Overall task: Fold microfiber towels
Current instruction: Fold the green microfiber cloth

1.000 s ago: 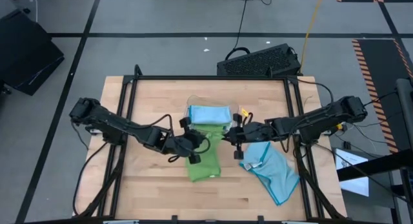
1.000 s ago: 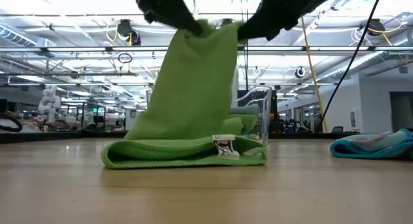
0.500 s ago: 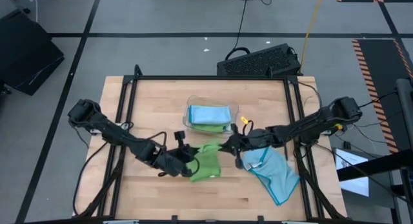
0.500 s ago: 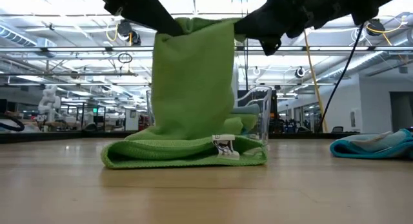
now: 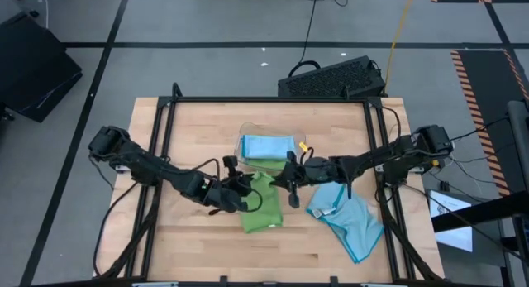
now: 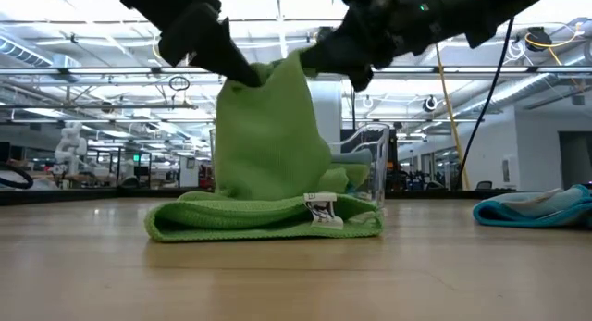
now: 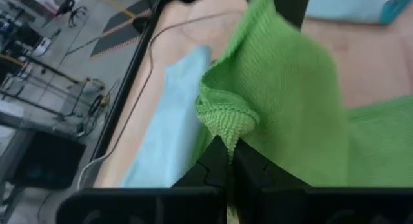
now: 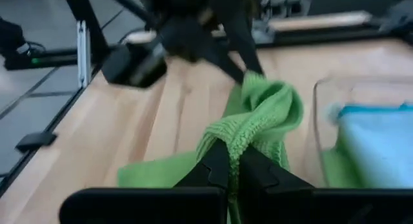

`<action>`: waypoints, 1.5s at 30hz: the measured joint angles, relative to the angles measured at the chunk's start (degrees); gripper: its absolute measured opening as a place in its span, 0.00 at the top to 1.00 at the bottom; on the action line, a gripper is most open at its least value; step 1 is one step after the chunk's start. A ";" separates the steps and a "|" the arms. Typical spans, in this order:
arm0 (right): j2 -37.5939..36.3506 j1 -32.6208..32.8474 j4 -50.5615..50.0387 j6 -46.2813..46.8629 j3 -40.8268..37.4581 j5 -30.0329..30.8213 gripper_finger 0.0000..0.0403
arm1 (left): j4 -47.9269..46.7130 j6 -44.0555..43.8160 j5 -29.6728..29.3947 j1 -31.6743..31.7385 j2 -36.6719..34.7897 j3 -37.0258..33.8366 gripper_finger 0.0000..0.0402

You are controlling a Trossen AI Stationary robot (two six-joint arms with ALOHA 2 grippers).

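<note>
The lime green towel (image 5: 263, 211) lies just toward six o'clock of the table's (image 5: 198, 246) middle, its lower half folded flat on the wood with a small white tag (image 6: 321, 210) at the near edge. Its upper half is lifted in a peak. The left gripper (image 5: 245, 190), reaching in from nine o'clock, is clamped on one raised corner; its fingers (image 7: 216, 166) pinch a bunched tip of green cloth. The right gripper (image 5: 281, 182), coming from three o'clock, is pinched shut on the other raised corner, the two claws close together above the fold. At about four o'clock a crumpled light blue towel (image 5: 349, 219) lies loose on the table. Farther back, toward twelve o'clock, a clear plastic tray (image 5: 245, 146) holds a folded light blue towel (image 5: 269, 147).
</note>
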 joint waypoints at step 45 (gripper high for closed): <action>6.82 1.70 -10.38 2.89 3.08 -14.09 1.00 | 2.21 -8.00 6.57 -9.34 1.88 -3.69 0.96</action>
